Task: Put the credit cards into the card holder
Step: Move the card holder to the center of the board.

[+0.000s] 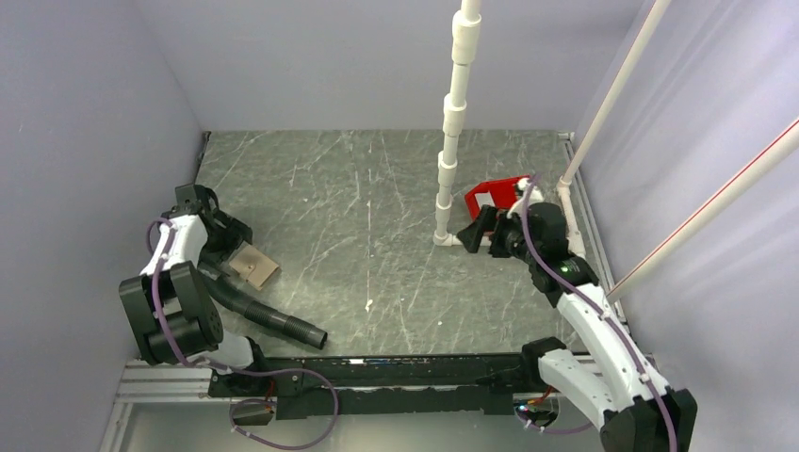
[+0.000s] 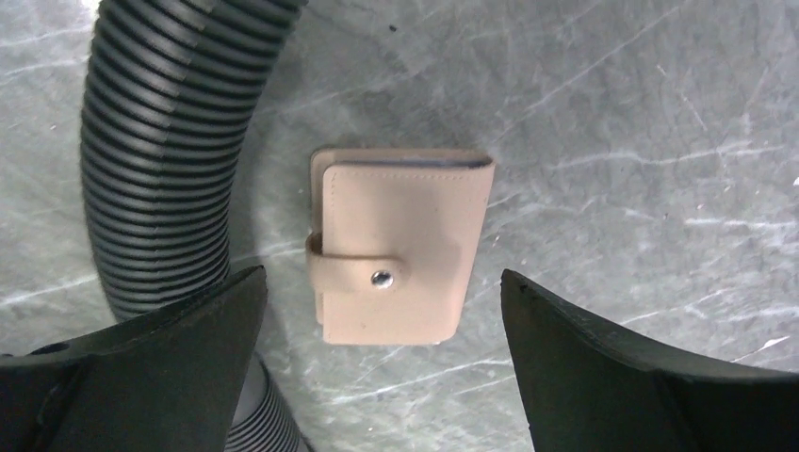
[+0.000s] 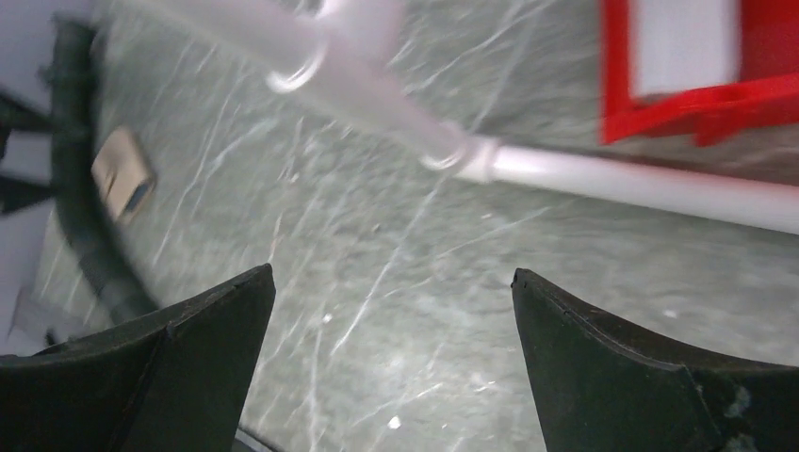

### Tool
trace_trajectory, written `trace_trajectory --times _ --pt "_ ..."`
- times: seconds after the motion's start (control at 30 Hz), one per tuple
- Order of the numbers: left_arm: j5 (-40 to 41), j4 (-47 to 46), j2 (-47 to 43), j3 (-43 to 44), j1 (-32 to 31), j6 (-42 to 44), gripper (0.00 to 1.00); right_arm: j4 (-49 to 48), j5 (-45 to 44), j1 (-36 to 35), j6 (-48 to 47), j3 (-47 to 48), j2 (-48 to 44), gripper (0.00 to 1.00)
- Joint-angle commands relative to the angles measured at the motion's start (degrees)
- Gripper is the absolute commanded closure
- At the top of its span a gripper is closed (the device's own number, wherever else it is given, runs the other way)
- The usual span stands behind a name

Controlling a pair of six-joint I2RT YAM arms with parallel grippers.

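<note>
The card holder is a tan wallet lying flat on the table, folded shut with its snap tab fastened. It also shows in the top view and far off in the right wrist view. My left gripper hangs open just above it, near its snap edge, not touching; in the top view the gripper is at the left. A pale credit card lies in the red tray. My right gripper is open and empty over bare table, next to the tray.
A black corrugated hose lies right beside the wallet's left side and runs toward the near edge. A white pipe post stands just left of the red tray, with its foot pipe on the table. Walls close in left and right.
</note>
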State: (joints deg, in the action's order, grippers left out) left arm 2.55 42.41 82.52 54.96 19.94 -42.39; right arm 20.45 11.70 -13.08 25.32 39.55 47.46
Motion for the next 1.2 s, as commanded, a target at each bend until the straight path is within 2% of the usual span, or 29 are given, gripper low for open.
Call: trace_trajectory --times 0.0,0.13,0.23,0.3,0.43,0.6,0.67,0.77,0.87,0.97,1.03,1.07,1.17 --pt "-1.1 -4.9 4.7 0.4 -0.7 -4.2 0.01 -2.6 8.5 -6.7 -3.1 2.4 6.5 0.00" --pt "0.1 -4.9 10.8 3.0 -6.7 -6.0 0.06 -2.6 1.7 -15.3 -2.7 0.9 6.9 0.00" --pt "0.7 -5.3 13.0 2.6 -10.3 -8.2 0.08 -2.8 -0.2 -19.2 -1.2 -1.1 5.0 0.00" --pt "0.1 -6.7 14.0 2.1 -13.4 -8.5 0.13 -3.5 -1.0 -21.1 -0.5 -3.1 2.8 0.00" --pt "-1.9 -8.9 16.4 2.8 -23.3 -9.2 0.19 -5.6 -0.2 -24.4 -1.0 -5.2 1.6 0.00" --pt "-8.6 -12.1 19.5 5.2 -36.1 -8.2 0.28 -7.4 -6.5 -32.3 -3.1 -2.1 8.4 0.00" --pt "-10.8 -11.2 19.5 6.2 -39.4 -7.1 0.27 -8.0 -9.9 -35.9 -3.4 0.3 12.3 0.00" --pt "-14.0 -9.7 16.1 6.0 -40.3 -3.4 0.21 -10.3 -11.0 -38.5 -1.4 3.2 18.3 0.03" --pt "-10.1 -7.5 9.8 5.7 -39.9 1.6 0.13 -13.3 -11.3 -38.7 3.5 5.5 24.3 0.13" --pt "-9.4 -4.9 6.1 6.5 -39.5 4.9 0.13 -15.7 -12.9 -38.8 10.3 8.0 30.8 0.34" --pt "-11.1 -5.1 5.5 6.3 -39.4 6.1 0.15 -19.7 -12.0 -38.8 14.2 9.2 35.2 0.56" --pt "-11.8 -5.1 5.6 6.1 -39.4 6.3 0.18 -21.7 -12.0 -38.8 16.1 9.9 37.2 0.61" --pt "-12.6 -5.8 6.9 5.5 -39.4 6.1 0.38 -27.4 -12.0 -38.8 18.5 11.3 42.5 0.56"
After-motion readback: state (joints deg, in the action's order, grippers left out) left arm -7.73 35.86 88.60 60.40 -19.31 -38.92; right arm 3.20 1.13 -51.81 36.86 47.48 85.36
